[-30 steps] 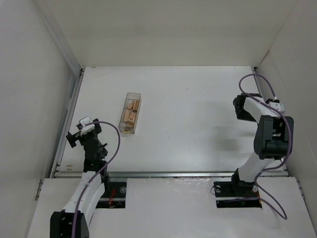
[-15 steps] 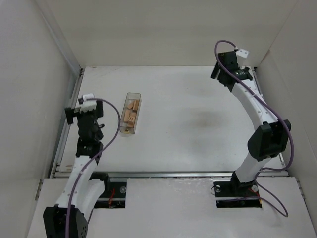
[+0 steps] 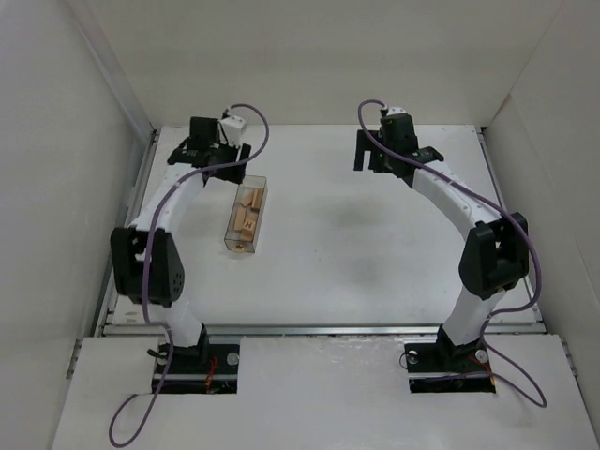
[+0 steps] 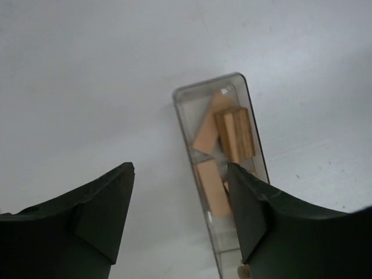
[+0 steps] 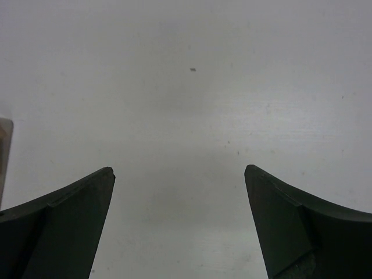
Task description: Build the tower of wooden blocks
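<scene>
Clearly nothing is stacked yet: the blocks sit boxed

All the wood blocks (image 4: 224, 145) that I can see lie jumbled inside the clear box (image 3: 253, 181), which rests flat on the left half of the table (image 3: 356, 244). No tower stands anywhere, so I judge the task to be at its very start. The pieces overlap one another at angles, and I cannot tell how many there are. The box keeps them together, but its narrow walls also leave little room for fingers to reach in.

I have the left gripper (image 4: 180, 171) poised over the far end of the box, looking down its length. Its jaws stand apart with nothing between them, and the box runs off toward the right-hand finger. That position suits either grasping the box or reaching for a block.

The right gripper (image 5: 177, 171) hangs over bare table well to the right, jaws spread wide and holding nothing. I take that open patch as the likely building spot.
</scene>
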Available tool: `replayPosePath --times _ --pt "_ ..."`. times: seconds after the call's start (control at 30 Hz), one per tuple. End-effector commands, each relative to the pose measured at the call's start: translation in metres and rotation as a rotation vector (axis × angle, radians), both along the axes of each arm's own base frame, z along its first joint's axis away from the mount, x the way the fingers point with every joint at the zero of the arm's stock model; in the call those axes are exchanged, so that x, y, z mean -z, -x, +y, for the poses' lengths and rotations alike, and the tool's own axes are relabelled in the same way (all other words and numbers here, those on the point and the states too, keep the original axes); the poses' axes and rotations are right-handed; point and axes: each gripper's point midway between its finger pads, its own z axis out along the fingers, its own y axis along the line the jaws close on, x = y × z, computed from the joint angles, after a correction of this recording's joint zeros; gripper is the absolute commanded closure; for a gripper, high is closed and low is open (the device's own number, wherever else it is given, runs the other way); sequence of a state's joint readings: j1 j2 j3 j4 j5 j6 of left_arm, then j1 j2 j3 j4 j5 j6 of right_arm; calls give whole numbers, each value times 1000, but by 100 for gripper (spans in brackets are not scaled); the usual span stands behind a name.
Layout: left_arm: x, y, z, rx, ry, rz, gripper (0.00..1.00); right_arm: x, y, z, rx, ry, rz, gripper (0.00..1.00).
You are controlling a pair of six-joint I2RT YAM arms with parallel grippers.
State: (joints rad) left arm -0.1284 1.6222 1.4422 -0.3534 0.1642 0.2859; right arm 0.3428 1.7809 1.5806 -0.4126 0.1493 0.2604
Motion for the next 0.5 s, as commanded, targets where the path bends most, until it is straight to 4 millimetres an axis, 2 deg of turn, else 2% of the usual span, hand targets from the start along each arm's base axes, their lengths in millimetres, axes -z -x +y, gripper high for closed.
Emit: replayPosePath --times 0.0,0.03,0.07,0.1,0.13,0.2,0.23,0.27,0.3,0.47 --pt "37 21 -31 81 71 228 39 -15 10 0 13 -35 -56 1" --pt "42 22 -37 82 77 244 42 -14 14 1 9 -49 -49 1" --pt "42 16 -38 83 79 228 42 -2 18 1 0 -48 -26 1" --pt "49 15 -38 62 68 236 42 0 23 5 -4 -53 -19 1" --pt "63 12 -33 14 30 255 44 7 25 2 10 -50 -6 1" --pt "76 10 -24 -48 4 281 52 16 32 5 7 -49 17 1" --pt "91 11 -19 -68 -23 312 55 12 33 4 7 -52 9 1" --pt "96 7 -13 -108 -45 308 58 17 33 2 14 -46 11 1" --pt "109 10 -6 -138 -71 336 62 22 37 6 6 -41 23 1" --pt "130 12 7 -209 -121 344 64 22 38 8 4 -36 21 1"
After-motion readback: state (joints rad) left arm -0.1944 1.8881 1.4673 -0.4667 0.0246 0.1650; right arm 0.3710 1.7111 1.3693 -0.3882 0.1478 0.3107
